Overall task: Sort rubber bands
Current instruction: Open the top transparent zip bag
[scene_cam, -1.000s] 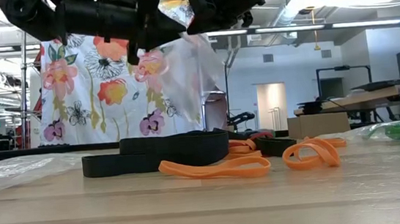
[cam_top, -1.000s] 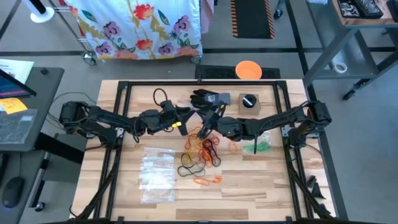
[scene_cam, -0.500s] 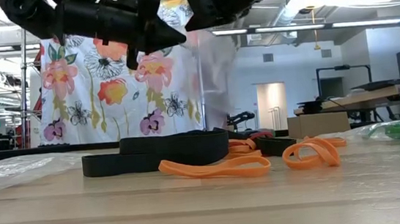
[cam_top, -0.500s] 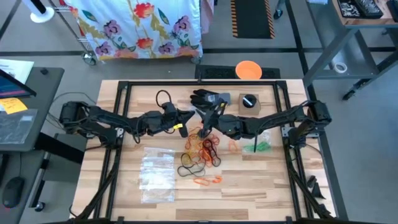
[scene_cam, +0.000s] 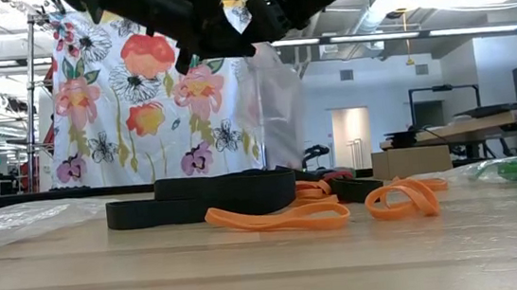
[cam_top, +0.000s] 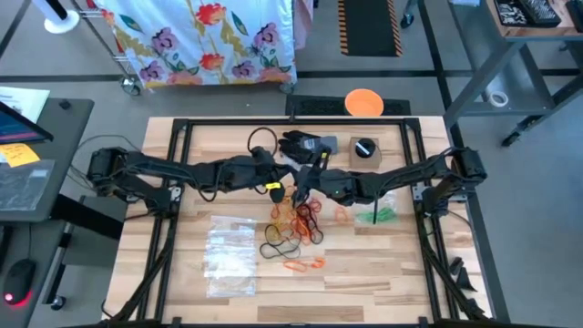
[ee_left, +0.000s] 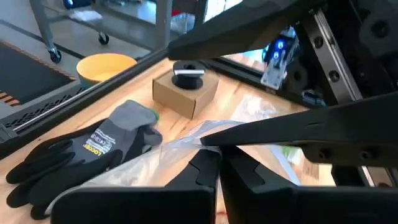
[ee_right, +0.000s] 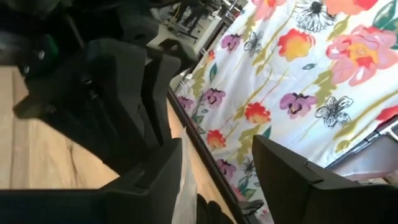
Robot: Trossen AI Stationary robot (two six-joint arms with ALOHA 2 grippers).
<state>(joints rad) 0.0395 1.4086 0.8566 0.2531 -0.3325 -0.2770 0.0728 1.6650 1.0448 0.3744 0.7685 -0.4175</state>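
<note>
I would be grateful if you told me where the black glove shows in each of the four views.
High view: the black glove lies near the table's far edge, left of the cardboard box.
Low view: I cannot make it out.
Left wrist view: the glove lies palm-flat, its grey cuff toward the box.
Right wrist view: the glove's black fingertips show at the bottom edge.
Shared landmark: the cardboard box with the black knob.

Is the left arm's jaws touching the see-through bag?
Touching. The left wrist view shows the left gripper shut, pinching the bag's edge between its jaws.
</note>
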